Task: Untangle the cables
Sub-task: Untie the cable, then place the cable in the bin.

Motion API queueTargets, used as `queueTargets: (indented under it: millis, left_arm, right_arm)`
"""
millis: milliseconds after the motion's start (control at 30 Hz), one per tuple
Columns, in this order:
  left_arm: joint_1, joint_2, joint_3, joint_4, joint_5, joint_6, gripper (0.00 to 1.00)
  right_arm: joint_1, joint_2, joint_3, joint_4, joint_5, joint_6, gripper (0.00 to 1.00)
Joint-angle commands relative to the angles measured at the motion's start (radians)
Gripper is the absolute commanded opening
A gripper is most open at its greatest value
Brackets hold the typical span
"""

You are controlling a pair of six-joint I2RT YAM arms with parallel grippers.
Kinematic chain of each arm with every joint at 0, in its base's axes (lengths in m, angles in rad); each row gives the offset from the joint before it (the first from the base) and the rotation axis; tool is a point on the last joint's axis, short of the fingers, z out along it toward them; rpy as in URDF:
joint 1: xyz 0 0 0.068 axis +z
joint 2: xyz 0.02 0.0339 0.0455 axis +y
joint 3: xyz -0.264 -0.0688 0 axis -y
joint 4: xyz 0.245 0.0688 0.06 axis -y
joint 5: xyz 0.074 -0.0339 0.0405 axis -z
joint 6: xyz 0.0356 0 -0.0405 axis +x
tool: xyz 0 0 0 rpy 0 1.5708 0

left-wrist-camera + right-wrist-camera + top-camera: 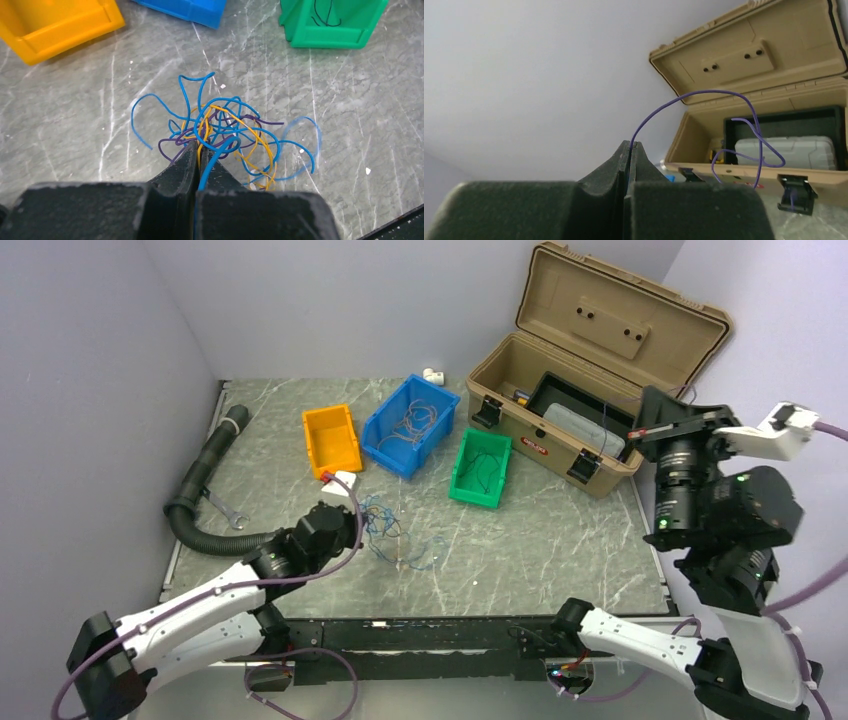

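Observation:
The cables are a small knot of thin blue, yellow-orange and purple wires on the grey table, and they also show in the top view. My left gripper is low at the near edge of the knot, shut on it, with a blue and a yellow strand between the jaws. In the top view it sits left of the knot. My right gripper is raised high at the right, shut on one loose purple wire that arcs up and dangles free.
An orange bin, a blue bin holding wires and a green bin holding a dark wire stand behind the knot. An open tan toolbox is at the back right. A black corrugated hose and a wrench lie left.

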Motion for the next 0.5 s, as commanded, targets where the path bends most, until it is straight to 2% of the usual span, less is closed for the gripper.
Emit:
queueTargets:
  millis: [0,233,467]
  left_arm:
    - [0.015,-0.098,0.010,-0.106,-0.029,0.022,0.00]
    - [0.016,-0.121,0.051,-0.153,0.006,0.131,0.00]
    - [0.015,-0.129,0.028,-0.109,0.042,0.171,0.00]
  right_arm:
    - [0.002,0.030,-0.053,-0.094,-0.017,0.077,0.00]
    - [0.001,0.162,-0.079,-0.205,-0.104,0.137,0.00]
    - [-0.019,0.231,-0.106,-0.188,-0.162,0.158,0.00]
